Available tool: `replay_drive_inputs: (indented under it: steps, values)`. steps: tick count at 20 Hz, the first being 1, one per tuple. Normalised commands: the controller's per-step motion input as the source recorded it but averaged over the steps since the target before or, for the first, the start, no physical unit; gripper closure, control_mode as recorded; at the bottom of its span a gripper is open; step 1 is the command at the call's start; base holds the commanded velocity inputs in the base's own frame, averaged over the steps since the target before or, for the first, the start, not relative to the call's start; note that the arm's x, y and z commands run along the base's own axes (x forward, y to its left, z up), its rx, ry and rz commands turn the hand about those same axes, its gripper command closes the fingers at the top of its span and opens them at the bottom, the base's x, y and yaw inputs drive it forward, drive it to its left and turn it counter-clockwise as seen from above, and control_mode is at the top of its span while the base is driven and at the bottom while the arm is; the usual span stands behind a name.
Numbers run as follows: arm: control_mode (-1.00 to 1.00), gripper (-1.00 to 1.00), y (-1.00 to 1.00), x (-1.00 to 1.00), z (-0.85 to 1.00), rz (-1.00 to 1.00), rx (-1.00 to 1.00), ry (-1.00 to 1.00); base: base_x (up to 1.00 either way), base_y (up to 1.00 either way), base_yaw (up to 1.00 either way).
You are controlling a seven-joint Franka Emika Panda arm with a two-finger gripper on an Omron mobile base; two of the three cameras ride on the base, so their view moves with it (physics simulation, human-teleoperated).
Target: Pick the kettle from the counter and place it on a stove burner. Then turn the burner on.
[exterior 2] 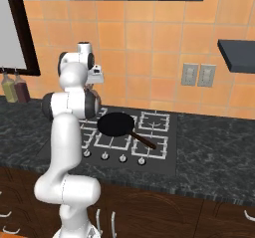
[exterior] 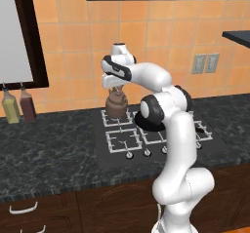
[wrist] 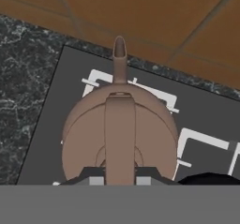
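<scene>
The brown kettle (exterior: 116,106) rests on or just above the back-left stove burner (exterior: 108,116) of the black cooktop. My gripper (exterior: 116,89) is straight above it, shut on the kettle's arched handle (wrist: 119,138). From the hand view, the kettle (wrist: 119,134) is right below the fingers (wrist: 96,177), its spout (wrist: 119,54) pointing toward the tiled wall, the burner grate (wrist: 96,78) peeking out around it. The dark marbled counter (exterior: 44,144) stretches to the left of the cooktop.
A round black pan (exterior 2: 116,124) with a long handle sits on the cooktop right of the kettle. Several knobs (exterior: 129,155) line the cooktop's front edge. Two slim bottles (exterior: 19,105) stand at the counter's back left by the wall.
</scene>
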Motion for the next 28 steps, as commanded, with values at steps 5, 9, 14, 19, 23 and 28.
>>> replay_drive_inputs:
  steps: [5,9,14,19,23,28]
  values:
    - [-1.00,1.00,0.00,0.00,-0.30,0.00,0.00,0.05,0.00,0.00,0.00]
    - [-1.00,1.00,0.00,0.00,-0.02,0.00,0.00,0.10,0.00,0.00,0.00]
    - [-1.00,-1.00,0.00,0.00,0.00,0.00,0.00,0.00,0.00,0.00,0.00]
    - [-1.00,-1.00,0.00,0.00,0.00,0.00,0.00,0.00,0.00,0.00,0.00]
    - [-1.00,-1.00,0.00,-0.04,0.02,0.00,0.00,0.00,0.00,0.00,0.00]
    - [-1.00,-1.00,0.00,-0.65,0.39,-0.04,0.00,-0.02,0.00,0.00,0.00]
